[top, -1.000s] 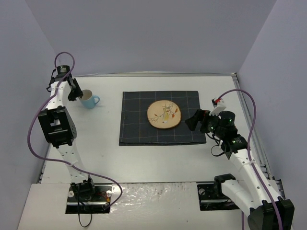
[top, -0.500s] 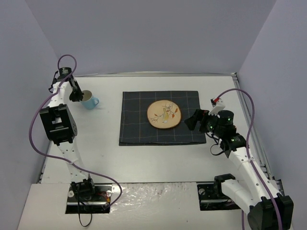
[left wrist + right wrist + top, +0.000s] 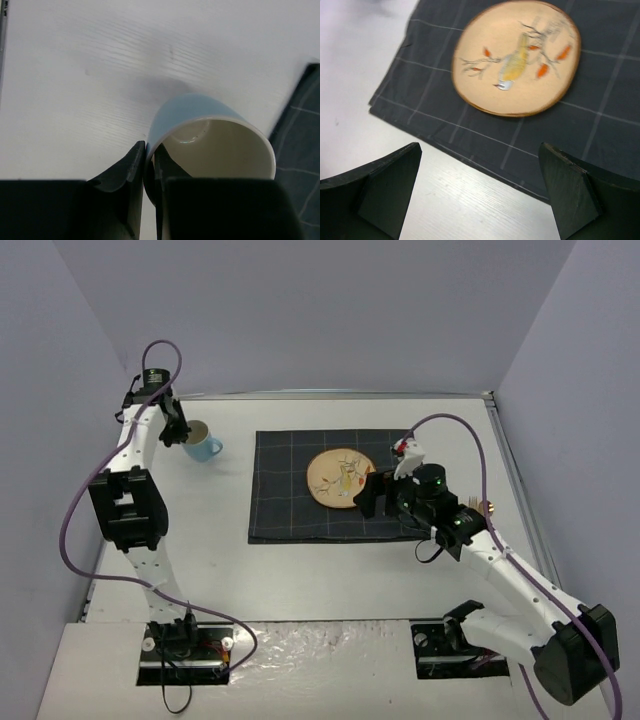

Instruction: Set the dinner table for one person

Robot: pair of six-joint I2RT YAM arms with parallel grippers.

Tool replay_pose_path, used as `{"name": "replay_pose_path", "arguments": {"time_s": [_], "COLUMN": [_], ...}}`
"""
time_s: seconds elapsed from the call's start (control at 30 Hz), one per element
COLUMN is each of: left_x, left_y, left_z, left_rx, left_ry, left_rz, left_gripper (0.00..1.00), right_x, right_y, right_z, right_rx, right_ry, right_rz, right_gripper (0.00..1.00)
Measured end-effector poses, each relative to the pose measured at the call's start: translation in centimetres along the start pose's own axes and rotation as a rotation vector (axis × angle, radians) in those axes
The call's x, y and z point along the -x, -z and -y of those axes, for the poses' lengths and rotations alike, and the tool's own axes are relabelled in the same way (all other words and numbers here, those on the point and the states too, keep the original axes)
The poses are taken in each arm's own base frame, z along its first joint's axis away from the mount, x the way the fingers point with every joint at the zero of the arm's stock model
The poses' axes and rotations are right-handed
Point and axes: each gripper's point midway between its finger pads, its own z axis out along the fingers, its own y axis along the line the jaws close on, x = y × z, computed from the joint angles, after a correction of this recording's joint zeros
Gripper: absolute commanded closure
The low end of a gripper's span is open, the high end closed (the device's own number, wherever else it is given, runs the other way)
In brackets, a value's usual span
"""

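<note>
The left gripper (image 3: 178,430) is clamped on the mug (image 3: 203,445). In the left wrist view its fingers (image 3: 134,167) stand almost together, one outside the pale blue wall and one inside the cream bowl, with only the mug's (image 3: 200,120) rim between them. The mug is at the far left of the table (image 3: 330,580), left of the mat (image 3: 300,510) and apart from it, with its handle pointing right. Whether its base touches the table I cannot tell.

The right gripper (image 3: 368,495) has its jaws wide apart and holds nothing. It hangs over the mat, just near and right of the plate (image 3: 342,478). In the right wrist view the two dark fingers (image 3: 385,185) frame the mat's (image 3: 445,115) near edge, and the plate (image 3: 515,57) lies beyond them, untouched.

The white table fills the floor of the scene from the arm bases to the far wall. The mat lies flat at its middle and the plate sits on the mat.
</note>
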Motion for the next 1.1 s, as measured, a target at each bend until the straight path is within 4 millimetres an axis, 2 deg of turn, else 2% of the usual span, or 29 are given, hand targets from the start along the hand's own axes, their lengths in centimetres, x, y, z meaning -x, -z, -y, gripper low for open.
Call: {"name": "replay_pose_path", "arguments": {"time_s": [0.13,0.23,0.37,0.53,0.7,0.93,1.1], "left_x": [-0.8,-2.4,-5.0,-7.6,-8.7,-9.7,-9.8], "left_y": [4.9,8.0,9.7,10.5,10.9,11.4,11.5], "left_z": [6.4,10.9,14.7,16.6,17.3,18.3,18.5], "left_rx": [-0.083,-0.16,-0.223,-0.242,-0.234,-0.247,-0.249], "left_ry": [-0.117,-0.205,-0.289,-0.355,-0.392,-0.417,-0.412], "left_rz": [0.053,0.072,0.05,0.003,-0.009,-0.016,-0.017], "left_gripper": [1.0,1.0,1.0,1.0,1.0,1.0,1.0], "right_x": [1.9,3.7,4.3,5.4,6.2,5.7,5.9], "right_y": [-1.2,-2.4,-3.5,-6.0,-8.9,-10.7,-11.5], "right_z": [-4.2,-6.8,-9.2,-10.7,-11.3,-11.9,-12.5], "right_rx": [0.082,0.125,0.174,0.195,0.19,0.197,0.206], "right_ry": [0.146,0.234,0.325,0.418,0.464,0.49,0.495], "right_rz": [0.01,0.053,0.098,0.137,0.145,0.135,0.143], "right_gripper": [0.07,0.11,0.15,0.17,0.25,0.33,0.44]}}
